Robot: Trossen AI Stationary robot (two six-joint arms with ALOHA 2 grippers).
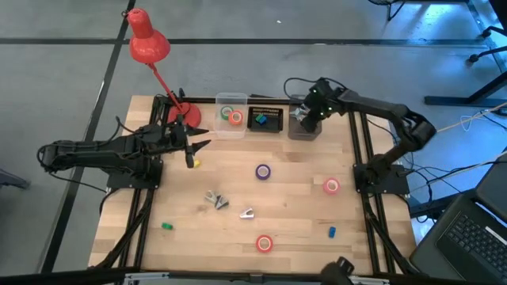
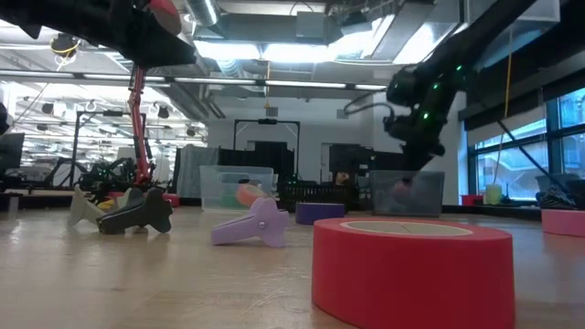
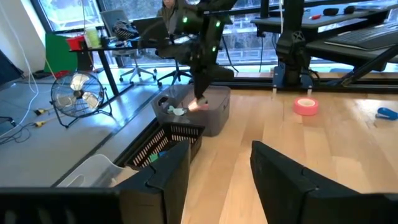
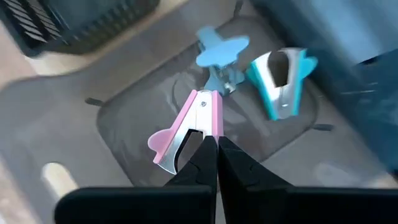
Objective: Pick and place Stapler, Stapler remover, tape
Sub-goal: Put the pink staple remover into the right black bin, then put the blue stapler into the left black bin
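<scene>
My right gripper (image 1: pixel 304 119) hangs over the grey bin (image 1: pixel 303 131) at the table's far edge, shut on a pink stapler remover (image 4: pixel 186 127). A blue remover (image 4: pixel 221 53) and a teal one (image 4: pixel 283 81) lie on the bin's floor. My left gripper (image 1: pixel 198 137) is open and holds nothing, above the table's left half near the lamp base. Tape rolls lie flat on the table: purple (image 1: pixel 263 171), pink (image 1: pixel 331 186) and red-orange (image 1: pixel 264 244). Two more rolls sit in the clear bin (image 1: pixel 230 116). Three stapler removers (image 1: pixel 215 199) (image 1: pixel 246 213) rest on the wood. My right gripper pinches the pink stapler remover at its metal jaw end (image 4: pixel 200 132), only at the fingertips. The fingers come from above, pointing down into the grey bin. The remover lies slanted just below the tips; whether it rests on the bin's floor I cannot tell.
A black basket (image 1: pixel 265 119) stands between the clear and grey bins. A red desk lamp (image 1: pixel 146 43) rises from the far left corner. Small blocks lie about: green (image 1: pixel 167 226), blue (image 1: pixel 332 232), yellow (image 1: pixel 196 163). The middle of the table has bare wood.
</scene>
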